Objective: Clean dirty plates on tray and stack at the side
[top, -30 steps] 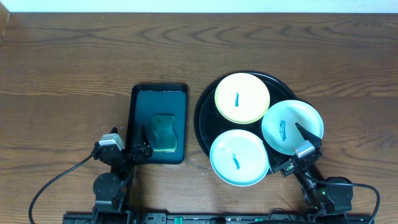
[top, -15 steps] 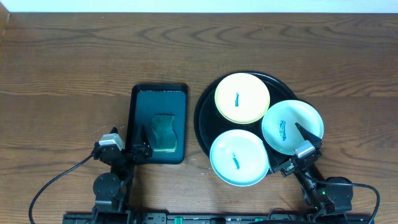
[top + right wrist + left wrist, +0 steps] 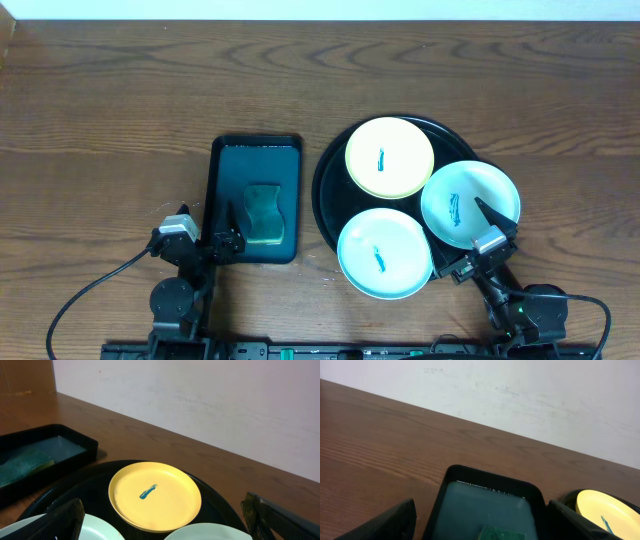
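Observation:
The round black tray (image 3: pixel 329 195) sits right of centre and carries three plates, each with a blue scribble: a pale yellow one (image 3: pixel 389 157) at the back, a mint one (image 3: pixel 470 204) on the right and another mint one (image 3: pixel 385 254) at the front. My right gripper (image 3: pixel 467 240) stands open over the tray's near right edge, above the right mint plate. In the right wrist view the yellow plate (image 3: pixel 155 495) lies ahead between the open fingers (image 3: pixel 67 517). My left gripper (image 3: pixel 208 225) is open at the near end of the teal tray, holding nothing.
A rectangular dark-teal tray (image 3: pixel 255 165) lies left of the black tray, with a green sponge (image 3: pixel 263 212) in its near half. In the left wrist view the sponge (image 3: pixel 502 534) shows just ahead of the fingers. Bare wood tabletop (image 3: pixel 110 130) stretches to the left and back.

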